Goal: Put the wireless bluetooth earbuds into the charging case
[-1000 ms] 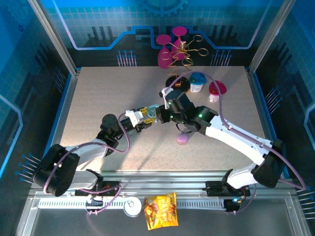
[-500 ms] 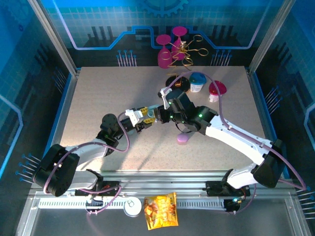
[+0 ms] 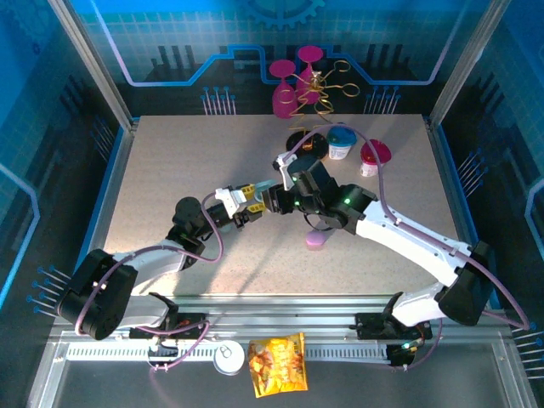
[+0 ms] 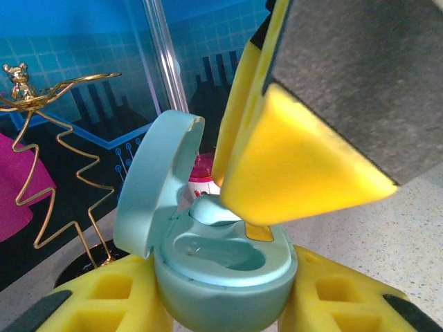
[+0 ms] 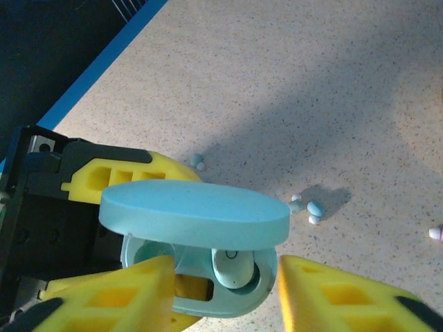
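- Risk 1: right pincer [image 5: 225,275] jaws stand apart, one either side of the pale blue pebble-like plastic earbud [image 4: 212,207]. In the left wrist view one yellow pad [image 4: 291,166] sits right over it. If that pad sticks or drags on the way up, the bud could lift out of its well & drop to the speckled beige counter [image 5: 291,90].
- Risk 2: bud prob. not fully seated. It looks tilted in the well, but the pad hides part of it, so can't be sure. Shutting the lid on it could jam it or pop it out.
- Risk 3: left pincer [image 3: 245,206] is clamped on the pale blue pill-shaped plastic charging case [image 4: 221,273], held off the counter w/ hinged lid [image 4: 156,183] up. A knock from the right arm on lid or rim could twist the case in that grip.
- Risk 4: 2nd well beside the bud looks empty. Loose buds lie on the counter below: pale blue one [image 5: 309,207], another near the left pincer's finger [image 5: 199,163], lilac one at the frame edge [image 5: 436,233]. Tiny & round, so likely to skid or roll when pinched.
- Look: buds are smooth, glossy, rounded & far smaller than the case. The seated one matches the case colour, so contrast is low. It shows a small dark mark on its face in the right wrist view.
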